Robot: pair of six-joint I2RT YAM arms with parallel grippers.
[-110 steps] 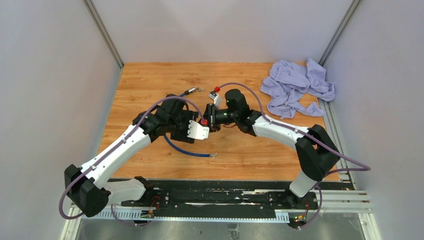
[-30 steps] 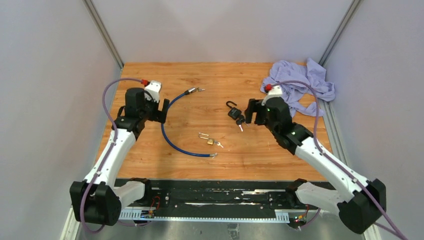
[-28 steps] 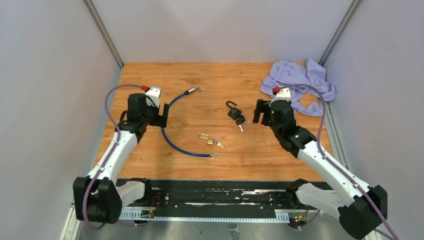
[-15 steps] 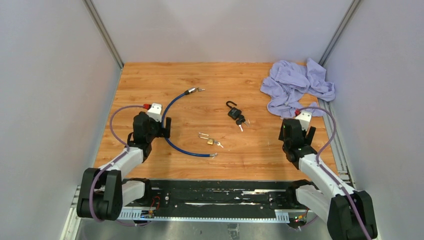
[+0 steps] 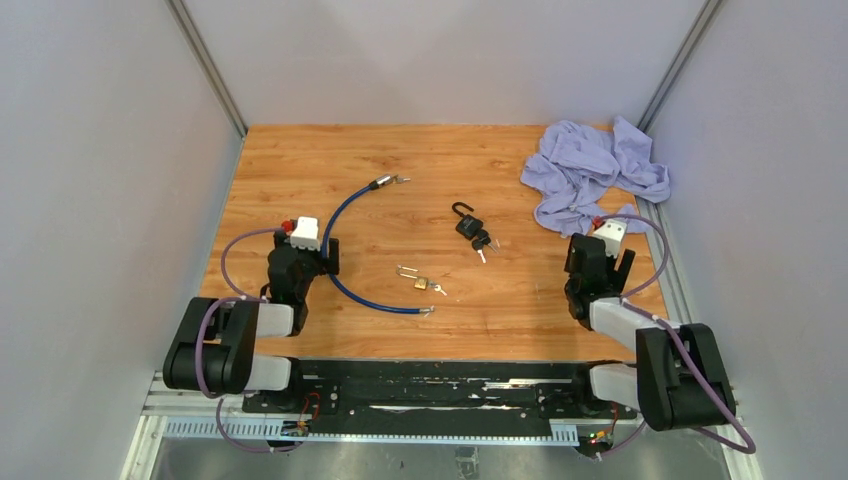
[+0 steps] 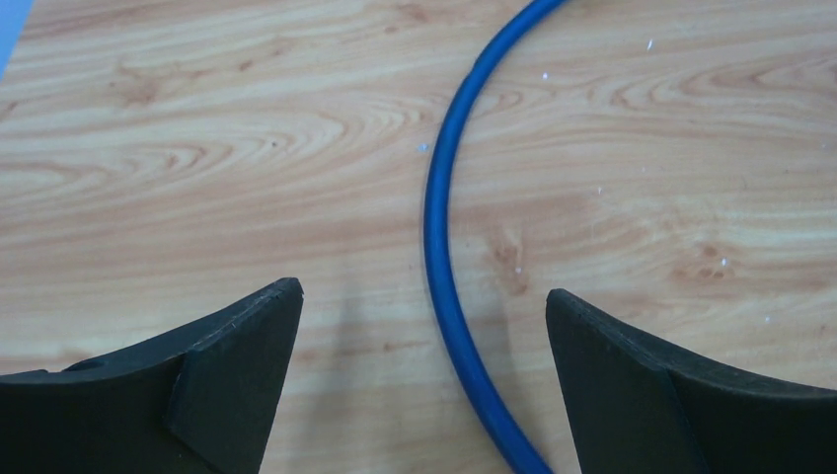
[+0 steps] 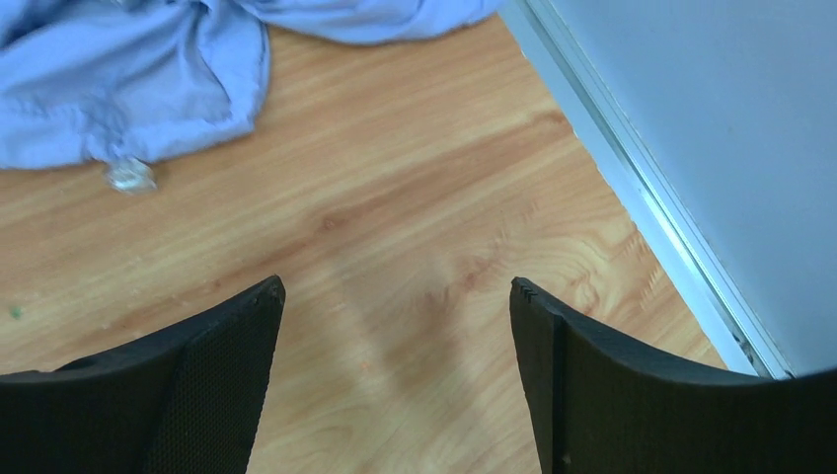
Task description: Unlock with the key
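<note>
The left arm is folded back near its base at the left front of the table. The left gripper has its jaws spread wide, with nothing held. In its wrist view a blue cable curves over the wood in the gap between the two black fingers and touches neither. From above, the cable runs from a metal end near the table's middle back, bows left past the left gripper, and ends near the front edge. Just back from that front end lies a small brass lock with a silver shackle and keys at its right side. Whether it is locked is too small to tell. Farther back and a little right lies a black lock on the bare wood, its shackle pointing away from the arms and its own keys against its near right corner. Both locks are well apart from either gripper. The right arm is also folded back at the right front, and the right gripper has its jaws wide apart over bare wood, holding nothing. A crumpled lilac cloth lies beyond it in the back right corner, by the wall.
</note>
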